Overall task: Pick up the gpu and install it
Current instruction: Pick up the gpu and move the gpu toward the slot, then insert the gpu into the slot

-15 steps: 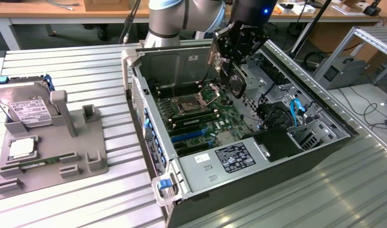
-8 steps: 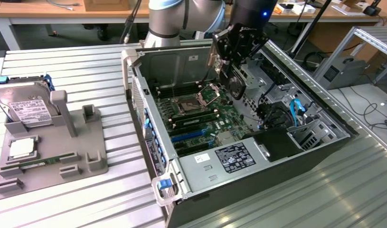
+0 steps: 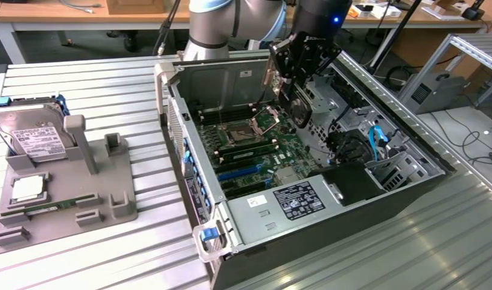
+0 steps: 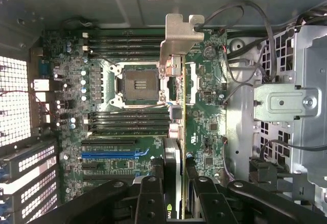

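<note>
Now | gpu (image 4: 179, 37) held edge-on in jaws | above motherboard (image 4: 207, 132) | metal cage (image 4: 306, 55) beside

An open computer case (image 3: 342, 241) is laid on the slatted metal table (image 3: 93, 78), centre right. A grey parts holder (image 3: 121, 208) is set lower left.
</note>
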`<state>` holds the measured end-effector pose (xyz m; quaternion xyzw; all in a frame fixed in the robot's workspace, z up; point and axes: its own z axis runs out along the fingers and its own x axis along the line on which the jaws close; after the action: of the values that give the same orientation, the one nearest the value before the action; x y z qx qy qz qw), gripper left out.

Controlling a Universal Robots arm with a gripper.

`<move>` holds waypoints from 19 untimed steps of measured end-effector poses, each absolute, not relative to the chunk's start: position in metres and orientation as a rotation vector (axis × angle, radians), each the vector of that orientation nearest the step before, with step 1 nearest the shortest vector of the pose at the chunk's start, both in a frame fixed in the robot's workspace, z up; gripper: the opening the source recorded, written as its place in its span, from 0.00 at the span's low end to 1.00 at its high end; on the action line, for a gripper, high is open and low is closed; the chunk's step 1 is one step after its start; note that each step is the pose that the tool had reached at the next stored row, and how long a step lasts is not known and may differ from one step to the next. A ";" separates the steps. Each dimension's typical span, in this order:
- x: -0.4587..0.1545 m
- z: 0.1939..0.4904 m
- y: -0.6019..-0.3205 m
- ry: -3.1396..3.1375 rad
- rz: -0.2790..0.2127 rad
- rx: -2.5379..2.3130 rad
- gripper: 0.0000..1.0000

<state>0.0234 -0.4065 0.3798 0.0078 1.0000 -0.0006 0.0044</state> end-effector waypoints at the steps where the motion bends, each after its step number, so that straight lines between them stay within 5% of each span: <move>1: 0.023 0.380 -0.407 3.133 -0.002 0.024 0.27; 19: 0.024 0.380 -0.407 3.130 -0.001 -0.141 0.27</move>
<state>0.0235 -0.4065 0.3798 -0.0449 0.9990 -0.0004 0.0044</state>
